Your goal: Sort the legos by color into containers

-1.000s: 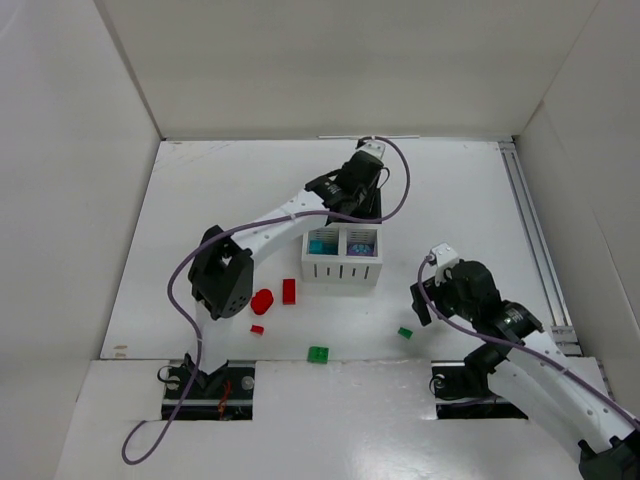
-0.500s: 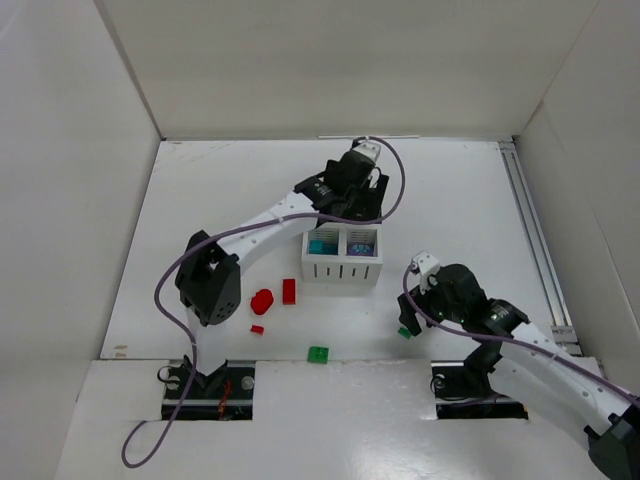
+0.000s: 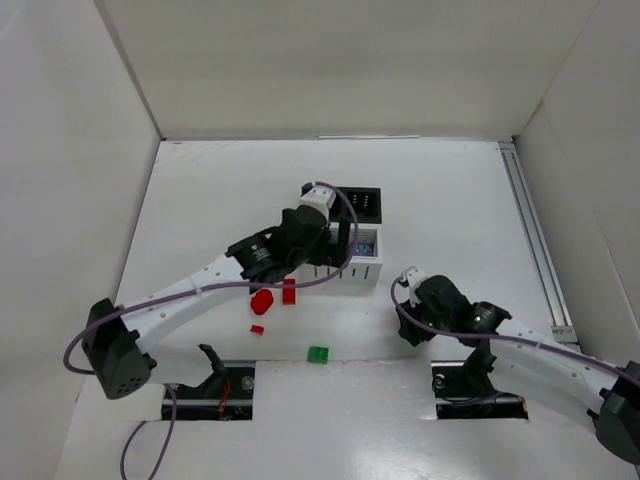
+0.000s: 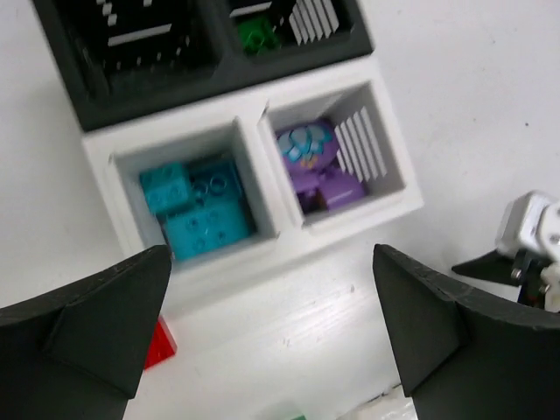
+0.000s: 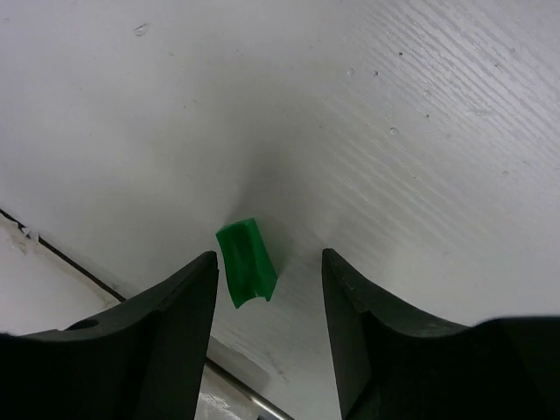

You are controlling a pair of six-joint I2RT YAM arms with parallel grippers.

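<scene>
The containers form a block: a black pair (image 4: 219, 83) behind a white pair (image 4: 262, 149). Teal legos (image 4: 197, 210) fill the left white bin, purple ones (image 4: 319, 162) the right, and a green one (image 4: 258, 35) lies in a black bin. My left gripper (image 4: 271, 306) hangs open above the white pair's front, holding nothing. My right gripper (image 5: 267, 280) is low over the table, jaws apart on either side of a small green lego (image 5: 247, 261). Gaps show on both sides, and the left finger is nearer. In the top view that lego is hidden under the right gripper (image 3: 405, 325).
Red legos lie left of the bins: an oval (image 3: 262, 300), a brick (image 3: 289, 291) and a small piece (image 3: 257, 329). A green brick (image 3: 318, 354) sits near the table's front edge. A metal rail (image 3: 535, 240) runs along the right side, and white walls enclose the table.
My left arm drew back from over the black bins toward the white pair, and its gripper opened. My right gripper moved down and left over the small green lego, and its jaws narrowed.
</scene>
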